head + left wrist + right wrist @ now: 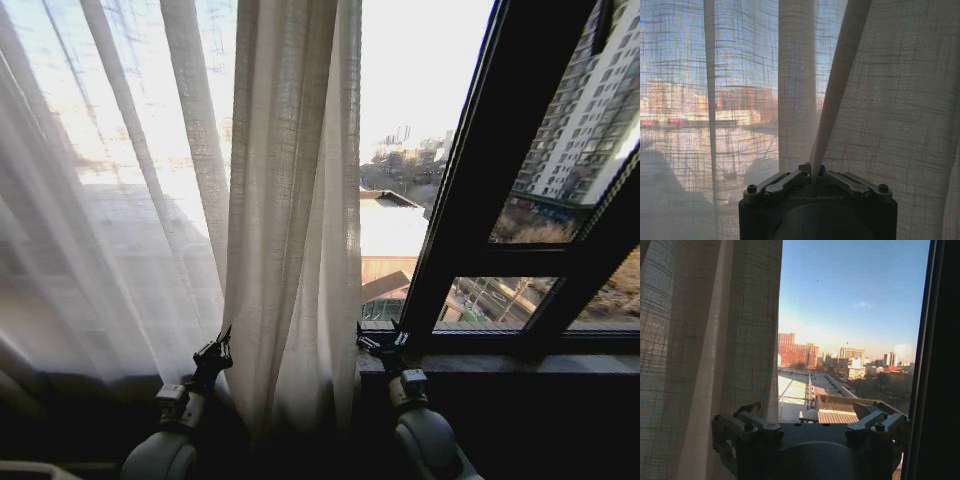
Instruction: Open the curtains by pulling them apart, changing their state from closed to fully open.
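The sheer white curtains point(290, 200) hang in long pleats over the left and middle of the window, with one panel bunched at the centre. My left gripper point(222, 340) is low at the left side of that bunched panel. In the left wrist view it point(815, 170) is shut on a narrow fold of curtain point(837, 90) that runs up from its fingertips. My right gripper point(378, 342) stands open just right of the curtain's right edge, at sill height. The right wrist view shows its fingers point(747, 412) spread wide, the curtain point(705, 340) beside them and nothing between them.
A dark window frame point(500, 150) slants down the right of the window, with a crossbar and a stone sill point(520, 362) below. Bare glass point(410, 120) between the curtain edge and the frame shows city buildings outside.
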Controlling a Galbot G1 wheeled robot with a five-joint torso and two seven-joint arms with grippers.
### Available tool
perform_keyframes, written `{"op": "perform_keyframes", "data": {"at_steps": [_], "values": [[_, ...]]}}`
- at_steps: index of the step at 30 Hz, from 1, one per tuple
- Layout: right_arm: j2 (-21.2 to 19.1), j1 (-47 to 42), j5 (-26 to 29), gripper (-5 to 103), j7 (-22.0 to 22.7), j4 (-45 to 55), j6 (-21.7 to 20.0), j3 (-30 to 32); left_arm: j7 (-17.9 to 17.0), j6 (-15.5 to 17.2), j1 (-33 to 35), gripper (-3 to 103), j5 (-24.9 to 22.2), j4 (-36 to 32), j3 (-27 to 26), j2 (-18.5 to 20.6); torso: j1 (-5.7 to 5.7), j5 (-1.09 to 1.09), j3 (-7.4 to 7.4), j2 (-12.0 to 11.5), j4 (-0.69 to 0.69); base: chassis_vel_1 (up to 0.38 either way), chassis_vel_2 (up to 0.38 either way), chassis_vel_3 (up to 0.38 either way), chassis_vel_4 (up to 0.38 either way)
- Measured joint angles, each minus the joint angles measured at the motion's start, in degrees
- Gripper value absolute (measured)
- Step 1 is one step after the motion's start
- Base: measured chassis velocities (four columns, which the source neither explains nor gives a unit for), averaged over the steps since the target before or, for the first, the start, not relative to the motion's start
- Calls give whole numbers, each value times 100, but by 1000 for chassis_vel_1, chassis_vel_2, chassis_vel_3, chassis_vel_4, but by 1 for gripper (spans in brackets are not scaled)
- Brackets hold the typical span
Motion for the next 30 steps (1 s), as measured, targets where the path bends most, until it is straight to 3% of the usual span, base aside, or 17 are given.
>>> {"op": "perform_keyframes", "data": {"at_steps": [30], "values": [[-6, 60, 4, 100, 21, -158, 151, -10, 7, -16, -26, 0, -3, 26, -35, -55, 0, 3, 0, 0, -1, 55, 49, -55, -53]]}}
